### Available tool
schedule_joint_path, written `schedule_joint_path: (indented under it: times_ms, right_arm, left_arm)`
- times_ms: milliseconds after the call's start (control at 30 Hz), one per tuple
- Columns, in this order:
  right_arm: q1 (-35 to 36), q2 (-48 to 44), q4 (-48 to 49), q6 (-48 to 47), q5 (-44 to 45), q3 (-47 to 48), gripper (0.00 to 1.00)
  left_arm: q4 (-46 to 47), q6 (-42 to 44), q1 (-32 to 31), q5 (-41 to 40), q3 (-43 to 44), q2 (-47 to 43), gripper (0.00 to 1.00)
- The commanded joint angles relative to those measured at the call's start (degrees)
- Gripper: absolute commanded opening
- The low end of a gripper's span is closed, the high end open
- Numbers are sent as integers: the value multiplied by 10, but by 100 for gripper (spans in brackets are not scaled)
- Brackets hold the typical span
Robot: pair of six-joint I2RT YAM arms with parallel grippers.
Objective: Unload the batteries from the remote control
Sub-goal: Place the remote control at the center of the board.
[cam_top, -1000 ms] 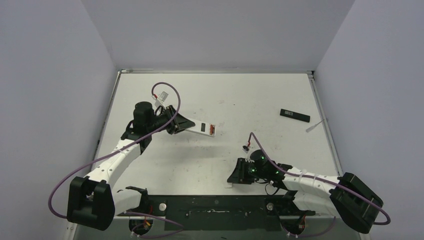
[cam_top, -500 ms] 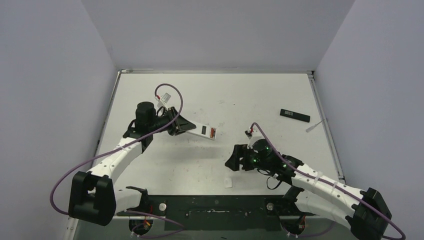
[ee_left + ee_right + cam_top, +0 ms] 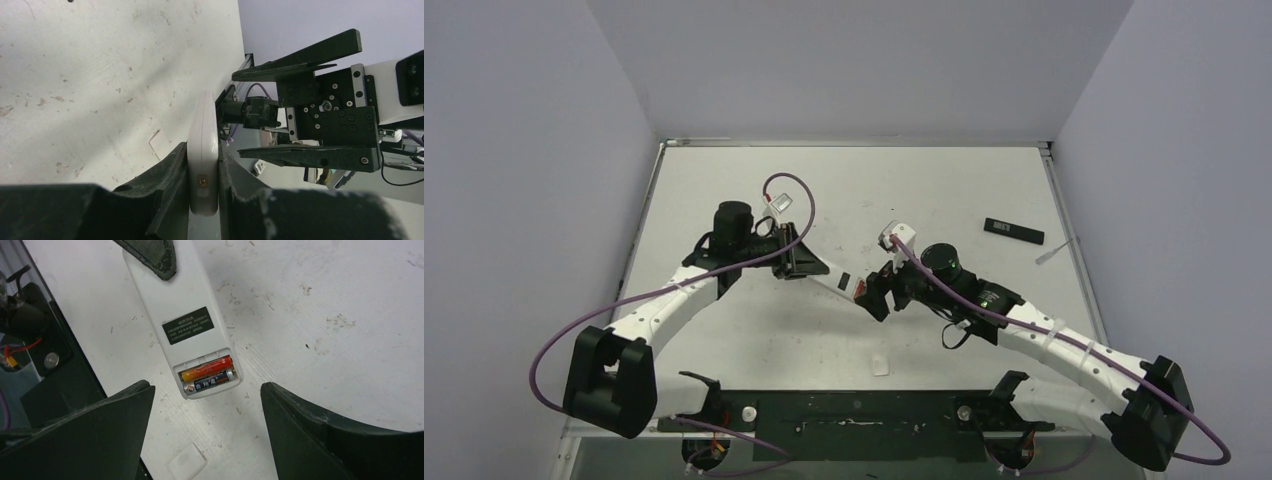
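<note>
We clamp the remote in the left gripper; both batteries sit unremoved in its open bay mid-frame, and the right gripper gapes wide.

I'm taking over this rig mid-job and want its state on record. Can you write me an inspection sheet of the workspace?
Surface: white table, scuffed and speckled.
Job's things: white remote, bay open; red battery and dark battery both in it.
Clutter: white plastic piece near the front edge; black remote and white stick at the right.
Grippers: left gripper shut on the white remote; right gripper open at the bay end, holding nothing.
Cables: purple cables loop off both arms.
Surroundings: plain walls; nothing else seen.
</note>
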Motion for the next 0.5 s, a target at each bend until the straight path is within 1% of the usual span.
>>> schedule_joint_path:
  times_ms: [0,100,267,333,400,467]
  right_arm:
    - [8,17,10,-48,-84,15,79]
    - [17,31,23,-41,-86,17,74]
    - [26,49,19,-53,-75,26,71]
    - [28,55,17,-56,-74,31,67]
    - [35,61,15,-61,-65,35,62]
    - [42,65,10,-68,-54,40,53]
  left_arm:
    - [28,8,-16,38,27,-6,0]
    - [28,8,-26,45,30,4,0]
    - [28,14,-33,73,42,8,0]
    - [9,32,-33,81,54,12,0]
    - [-24,52,-33,79,66,17,0]
    - [-30,56,-33,76,67,17,0]
